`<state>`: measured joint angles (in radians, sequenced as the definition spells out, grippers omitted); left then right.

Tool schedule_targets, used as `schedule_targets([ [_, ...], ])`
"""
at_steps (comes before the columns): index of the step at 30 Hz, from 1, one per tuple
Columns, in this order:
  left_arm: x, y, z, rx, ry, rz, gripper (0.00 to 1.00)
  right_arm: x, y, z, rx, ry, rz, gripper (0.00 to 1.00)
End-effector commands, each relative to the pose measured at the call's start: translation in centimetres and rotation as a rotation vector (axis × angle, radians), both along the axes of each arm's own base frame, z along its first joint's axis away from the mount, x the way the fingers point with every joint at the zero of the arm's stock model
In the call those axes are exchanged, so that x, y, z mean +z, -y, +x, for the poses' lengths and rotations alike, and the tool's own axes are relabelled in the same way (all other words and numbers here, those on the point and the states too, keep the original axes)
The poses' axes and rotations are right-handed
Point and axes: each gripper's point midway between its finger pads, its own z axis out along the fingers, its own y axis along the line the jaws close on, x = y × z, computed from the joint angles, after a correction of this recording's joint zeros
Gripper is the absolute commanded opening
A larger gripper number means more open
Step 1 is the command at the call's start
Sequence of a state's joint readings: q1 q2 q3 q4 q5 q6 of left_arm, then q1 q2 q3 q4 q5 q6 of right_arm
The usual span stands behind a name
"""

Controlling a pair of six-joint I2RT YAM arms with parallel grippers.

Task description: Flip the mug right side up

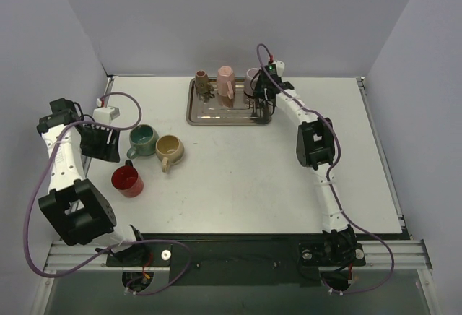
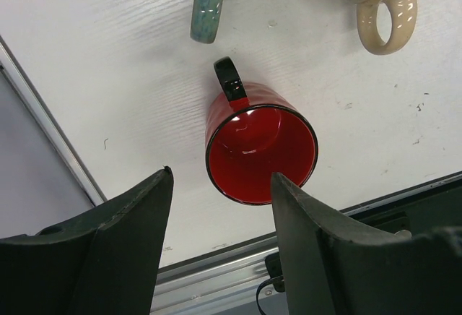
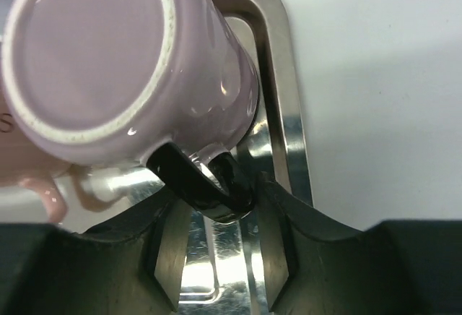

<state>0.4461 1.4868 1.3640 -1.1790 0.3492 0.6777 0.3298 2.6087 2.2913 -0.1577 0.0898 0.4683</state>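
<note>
The left fingers (image 2: 130, 235) stand spread wide and empty near an upright red mug (image 2: 260, 145) on the counter (image 1: 253, 178), with a green mug (image 1: 144, 139) and a tan mug (image 1: 169, 147) just beyond it. Farther right, at the right end of the metal tray (image 1: 216, 118), the lilac mug (image 3: 123, 62) is base-up and tilted. The right fingers (image 3: 317, 257) are pinched on its black handle (image 3: 198, 181), and whether the mug touches the tray I cannot tell.
</note>
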Motion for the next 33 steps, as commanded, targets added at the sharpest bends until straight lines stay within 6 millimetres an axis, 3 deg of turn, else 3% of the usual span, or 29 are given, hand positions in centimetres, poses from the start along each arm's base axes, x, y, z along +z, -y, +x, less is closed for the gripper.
schedule_targets([
  [1, 2.9, 0.8, 0.5, -0.046, 0.099, 0.002, 0.66, 4.7, -1.1, 1.7, -0.057, 0.109, 0.095, 0.33],
  [13, 3.7, 0.6, 0.0, -0.072, 0.121, 0.04, 0.67, 6.0, -1.0, 2.4, 0.029, 0.157, 0.005, 0.32],
  [16, 3.8, 0.6, 0.0, -0.075, 0.129, 0.042, 0.67, 6.2, -1.4, 2.5, 0.054, 0.169, 0.001, 0.38],
  [19, 4.0, 0.7, -0.1, -0.085, 0.135, 0.044, 0.67, 6.5, -1.8, 2.2, 0.077, 0.176, -0.028, 0.51],
  [27, 4.7, 0.6, -0.2, -0.096, 0.153, 0.063, 0.67, 6.7, -1.6, 2.6, 0.066, 0.176, -0.038, 0.38],
  [30, 5.0, 0.6, -0.2, -0.099, 0.17, 0.072, 0.67, 6.6, -2.0, 2.8, 0.083, 0.172, -0.026, 0.24],
  [33, 5.3, 0.8, -0.2, -0.102, 0.181, 0.071, 0.67, 6.4, -1.8, 2.8, 0.071, 0.172, -0.022, 0.2],
])
